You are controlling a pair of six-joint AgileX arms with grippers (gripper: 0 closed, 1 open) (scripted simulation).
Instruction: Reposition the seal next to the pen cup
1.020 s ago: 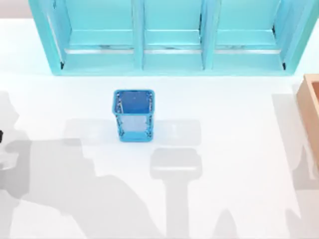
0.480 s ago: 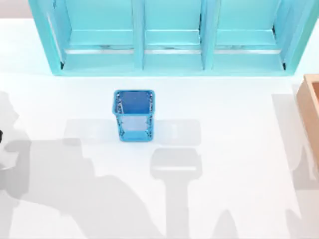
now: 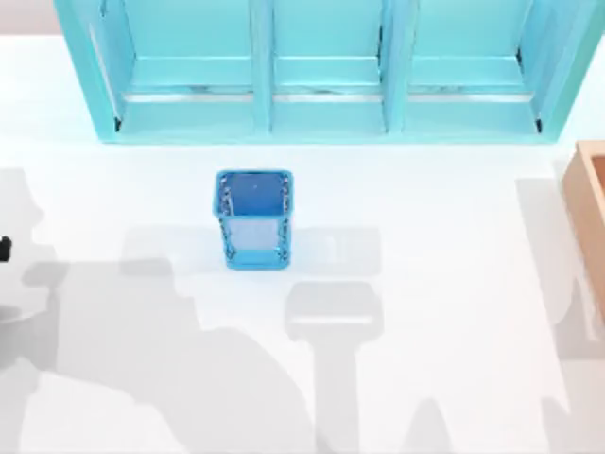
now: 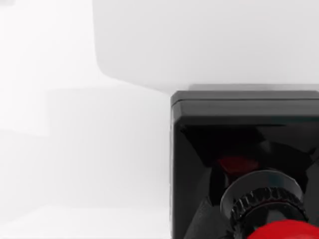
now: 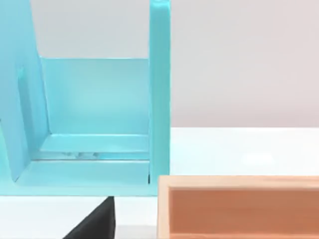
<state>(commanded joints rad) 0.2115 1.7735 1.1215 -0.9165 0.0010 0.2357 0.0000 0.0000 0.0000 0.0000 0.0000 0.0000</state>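
Shifted left tool hovers beside seal.

Pen cup: translucent blue plastic, mesh-textured walls. Seal: glossy black block, ridged collar, shiny red knob. Shelf unit behind the cup: smooth light-blue finish. Tray: matt wood-toned. Table: smooth matt white.

A sliver of the black left arm juts in at the top view's left edge, midway up.
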